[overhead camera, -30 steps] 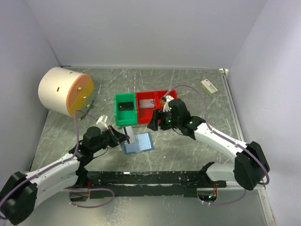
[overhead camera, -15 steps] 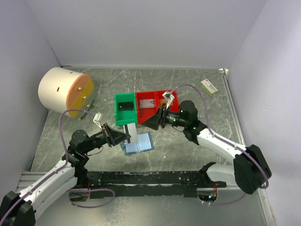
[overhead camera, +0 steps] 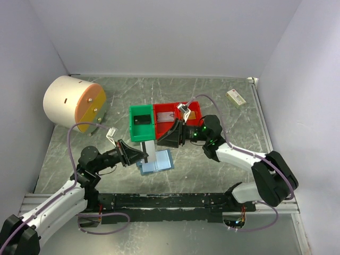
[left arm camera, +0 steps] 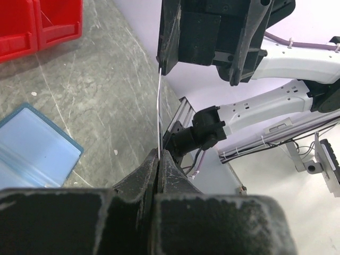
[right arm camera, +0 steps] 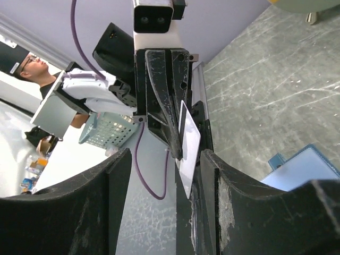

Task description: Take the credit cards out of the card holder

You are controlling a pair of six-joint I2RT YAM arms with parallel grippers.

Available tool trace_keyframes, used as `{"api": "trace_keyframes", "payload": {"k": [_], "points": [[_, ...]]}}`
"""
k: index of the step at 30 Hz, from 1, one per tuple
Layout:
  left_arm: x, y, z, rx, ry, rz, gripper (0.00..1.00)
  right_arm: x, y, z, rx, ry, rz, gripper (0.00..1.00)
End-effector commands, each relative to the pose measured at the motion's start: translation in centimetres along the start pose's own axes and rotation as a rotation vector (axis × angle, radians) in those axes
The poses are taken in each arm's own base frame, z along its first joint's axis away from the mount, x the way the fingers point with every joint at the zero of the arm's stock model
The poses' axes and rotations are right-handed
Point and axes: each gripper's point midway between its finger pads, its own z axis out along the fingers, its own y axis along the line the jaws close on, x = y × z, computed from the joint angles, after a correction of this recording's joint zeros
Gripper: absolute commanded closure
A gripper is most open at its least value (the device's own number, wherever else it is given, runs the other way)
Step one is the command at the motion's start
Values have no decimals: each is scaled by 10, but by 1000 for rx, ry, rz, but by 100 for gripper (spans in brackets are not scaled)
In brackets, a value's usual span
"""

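A white credit card (overhead camera: 149, 151) stands on edge above the table, and my left gripper (overhead camera: 142, 155) is shut on its near end. In the left wrist view the card (left arm camera: 159, 106) shows edge-on, rising from the closed left gripper (left arm camera: 159, 154). My right gripper (overhead camera: 167, 140) faces it from the right, open. The card (right arm camera: 189, 142) sits just ahead of the right gripper's (right arm camera: 164, 159) fingertips, close to one finger (right arm camera: 239, 212), with a wide gap to the other. The blue card holder (overhead camera: 158, 162) lies open on the table under the card; it also shows as the card holder (left arm camera: 32, 154) and the card holder (right arm camera: 303, 170).
A green bin (overhead camera: 141, 123) and a red bin (overhead camera: 175, 113) stand just behind the grippers. A white drum with an orange face (overhead camera: 71, 102) lies at the back left. A small cream box (overhead camera: 235, 97) sits at the back right. Side walls enclose the table.
The left arm rose and now holds the card up on edge. The right gripper turned to face it, moved left toward the card, and its jaws narrowed somewhat.
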Motion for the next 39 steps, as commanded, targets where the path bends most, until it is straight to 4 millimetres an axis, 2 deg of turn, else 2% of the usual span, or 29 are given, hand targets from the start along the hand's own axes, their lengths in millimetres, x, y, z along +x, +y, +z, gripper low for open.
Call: {"api": "trace_keyframes", "payload": {"k": [1, 7, 11, 17, 26, 39], "points": [[-9, -18, 1, 86, -19, 44, 93, 11, 3, 4, -33, 33, 8, 45], [-9, -25, -1, 129, -36, 34, 93, 21, -3, 14, -17, 83, 9, 45], [-10, -24, -2, 119, -41, 29, 93, 28, 0, 17, -31, 101, 16, 46], [-9, -24, -4, 116, -51, 20, 93, 35, 9, 24, -64, 98, 43, 61], [-4, -23, -8, 137, -54, -8, 93, 29, 17, 30, -126, 78, 58, 75], [-5, -25, -10, 158, -84, -22, 93, 42, 15, 41, -122, 110, 66, 81]]}}
